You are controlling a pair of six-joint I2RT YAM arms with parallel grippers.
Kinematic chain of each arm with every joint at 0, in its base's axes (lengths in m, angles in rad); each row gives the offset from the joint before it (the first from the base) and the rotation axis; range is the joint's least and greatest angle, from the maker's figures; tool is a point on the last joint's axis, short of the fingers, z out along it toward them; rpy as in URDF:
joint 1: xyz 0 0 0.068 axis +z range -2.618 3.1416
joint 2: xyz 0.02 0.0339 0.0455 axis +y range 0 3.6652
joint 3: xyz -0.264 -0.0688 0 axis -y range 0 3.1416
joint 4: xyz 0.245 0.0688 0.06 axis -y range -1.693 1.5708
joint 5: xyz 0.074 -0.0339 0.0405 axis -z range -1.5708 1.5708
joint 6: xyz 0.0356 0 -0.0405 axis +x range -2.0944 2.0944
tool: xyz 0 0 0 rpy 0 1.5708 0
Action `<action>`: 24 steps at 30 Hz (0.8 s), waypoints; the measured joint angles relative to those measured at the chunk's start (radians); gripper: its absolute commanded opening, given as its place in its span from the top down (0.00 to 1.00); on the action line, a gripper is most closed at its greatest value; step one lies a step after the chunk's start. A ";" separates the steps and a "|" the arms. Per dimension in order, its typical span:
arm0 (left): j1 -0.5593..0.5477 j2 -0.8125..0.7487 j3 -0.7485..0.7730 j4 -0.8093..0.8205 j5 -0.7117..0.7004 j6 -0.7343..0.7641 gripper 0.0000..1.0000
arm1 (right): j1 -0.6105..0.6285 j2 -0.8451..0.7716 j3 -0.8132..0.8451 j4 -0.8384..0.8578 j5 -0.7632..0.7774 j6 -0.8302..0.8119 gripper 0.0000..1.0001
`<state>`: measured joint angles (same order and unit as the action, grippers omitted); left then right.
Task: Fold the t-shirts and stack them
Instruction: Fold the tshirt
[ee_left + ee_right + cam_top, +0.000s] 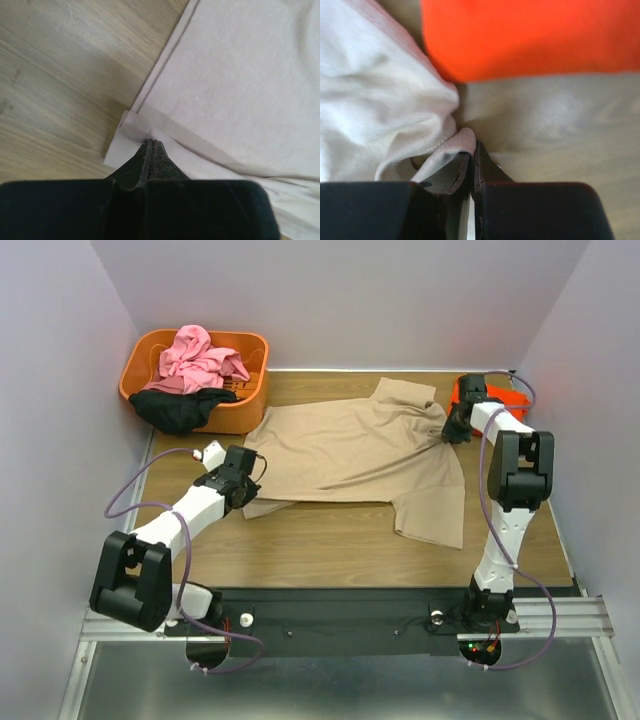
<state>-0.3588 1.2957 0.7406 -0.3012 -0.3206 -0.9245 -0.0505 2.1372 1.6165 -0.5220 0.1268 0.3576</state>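
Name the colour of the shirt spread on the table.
The shirt is tan, clearest in the top external view.

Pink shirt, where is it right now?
In the top view, the pink shirt lies crumpled in the orange basket at the table's far left corner, next to the black shirt.

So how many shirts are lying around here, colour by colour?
Tan shirt: 1
Orange-red shirt: 1
Pink shirt: 1, bunched in the basket
Black shirt: 1, draped over the basket rim
Total: 4
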 measured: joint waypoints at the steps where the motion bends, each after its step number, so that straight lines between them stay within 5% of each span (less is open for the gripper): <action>1: 0.005 0.010 0.001 0.012 -0.001 0.011 1.00 | 0.000 0.011 0.016 0.000 -0.007 -0.002 0.86; 2: 0.009 0.024 0.002 0.023 -0.001 0.022 1.00 | 0.000 0.019 0.031 0.007 -0.024 -0.002 0.78; 3: 0.013 0.045 0.008 0.026 -0.001 0.030 1.00 | 0.000 0.023 0.040 0.010 -0.032 -0.002 0.56; 6: 0.018 0.103 0.027 0.035 0.003 0.060 1.00 | 0.000 0.014 0.051 0.027 -0.056 -0.007 0.28; 11: 0.021 0.134 0.068 0.044 0.015 0.102 1.00 | 0.000 -0.145 -0.074 0.045 -0.060 -0.014 0.18; 19: 0.021 0.145 0.118 0.097 0.056 0.162 1.00 | 0.000 -0.586 -0.447 -0.002 -0.061 0.048 0.18; 24: 0.021 0.180 0.129 0.124 0.076 0.195 1.00 | 0.000 -0.644 -0.664 -0.057 -0.096 0.130 0.18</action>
<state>-0.3378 1.4757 0.8700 -0.1772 -0.2443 -0.7300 -0.0505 1.4929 0.9527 -0.5789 0.0311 0.4881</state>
